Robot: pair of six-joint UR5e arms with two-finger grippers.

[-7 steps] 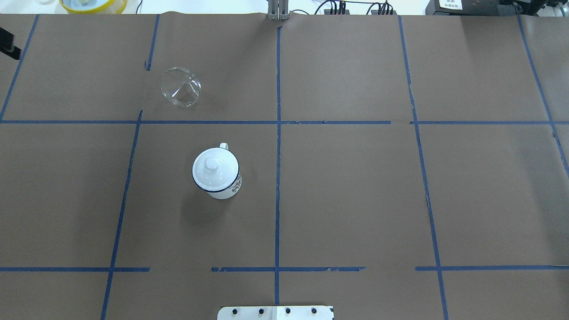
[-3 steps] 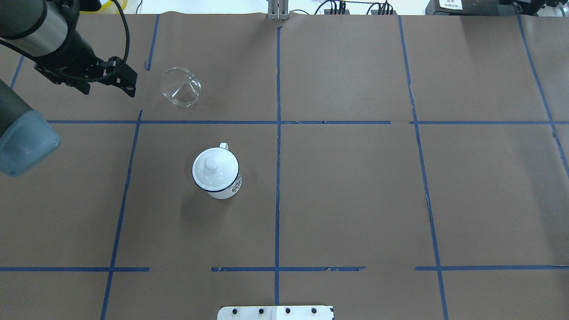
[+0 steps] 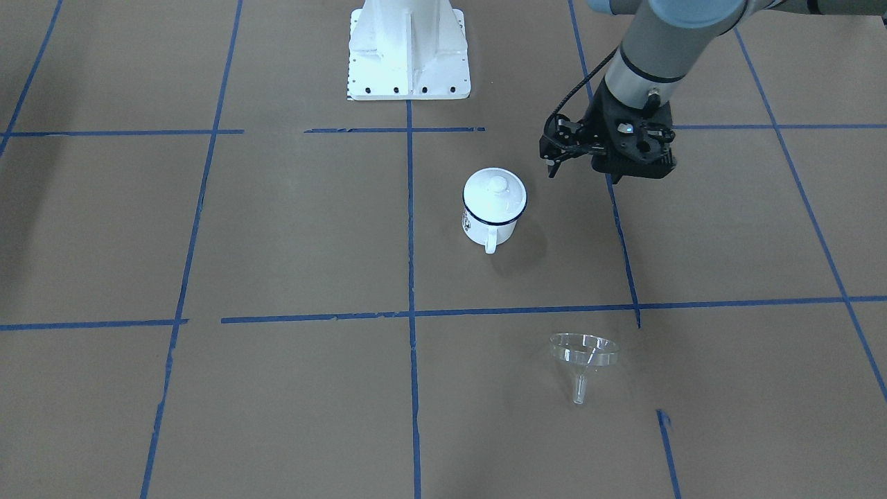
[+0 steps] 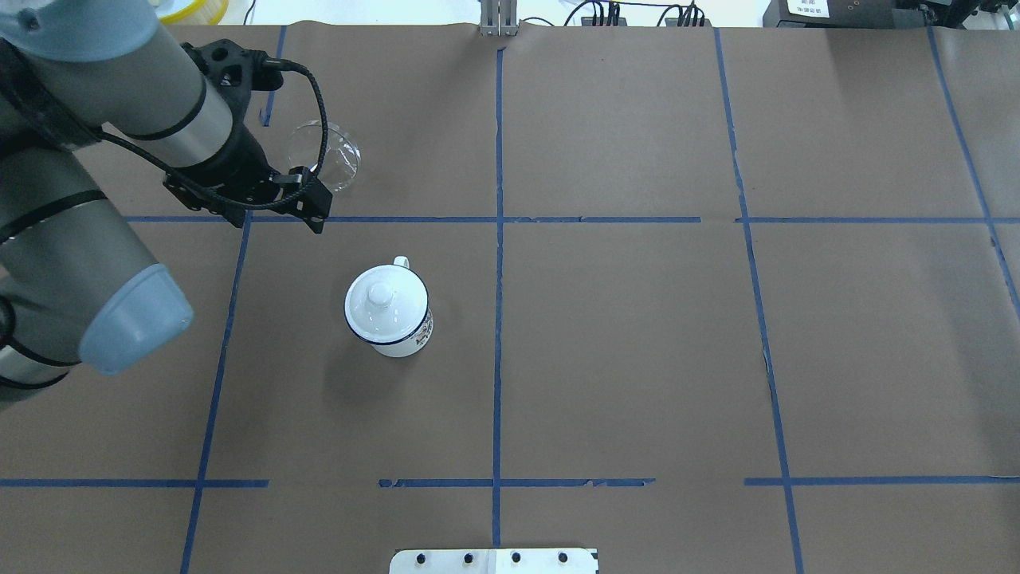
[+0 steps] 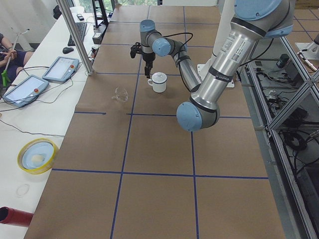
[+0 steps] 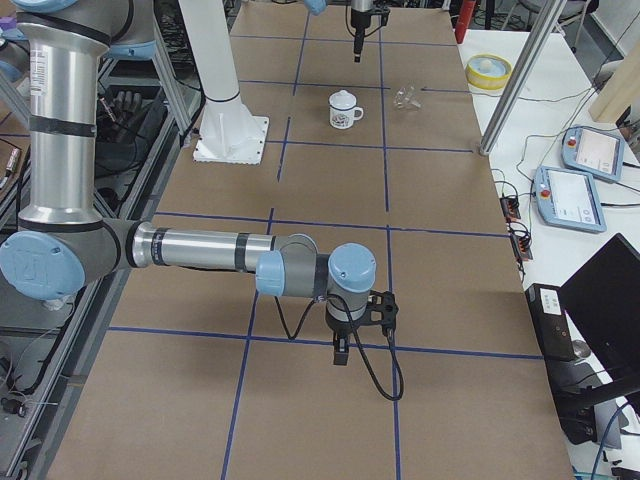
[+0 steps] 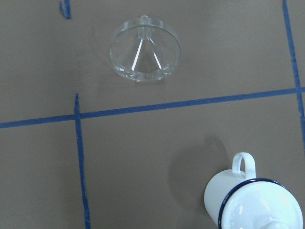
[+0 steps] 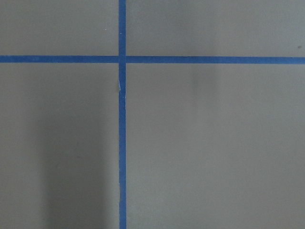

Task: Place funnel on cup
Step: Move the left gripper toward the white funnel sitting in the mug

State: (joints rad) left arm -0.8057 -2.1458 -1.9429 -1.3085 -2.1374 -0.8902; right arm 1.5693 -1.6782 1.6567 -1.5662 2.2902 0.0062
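The clear funnel (image 4: 339, 159) lies tilted on the brown paper at the far left, its wide rim resting on the table; it also shows in the left wrist view (image 7: 144, 50) and the front view (image 3: 583, 355). The white cup (image 4: 402, 339) with a dark blue rim stands upright nearer the robot, with a white knobbed lid (image 4: 381, 299) on top. My left gripper (image 4: 279, 217) hangs open and empty above the table, between funnel and cup, touching neither. My right gripper (image 6: 340, 352) shows only in the right side view, far from both; it is empty, but I cannot tell whether it is open or closed.
The robot's white base (image 3: 409, 55) stands at the table's near edge. A yellow bowl (image 5: 36, 155) and tablets sit on the side bench beyond the paper. A metal post (image 5: 75, 37) stands at the far edge. Blue tape lines cross the paper.
My left arm has come in from the far left and moved right and toward the robot, partly covering the funnel in the overhead view. Funnel, cup and lid have not moved.
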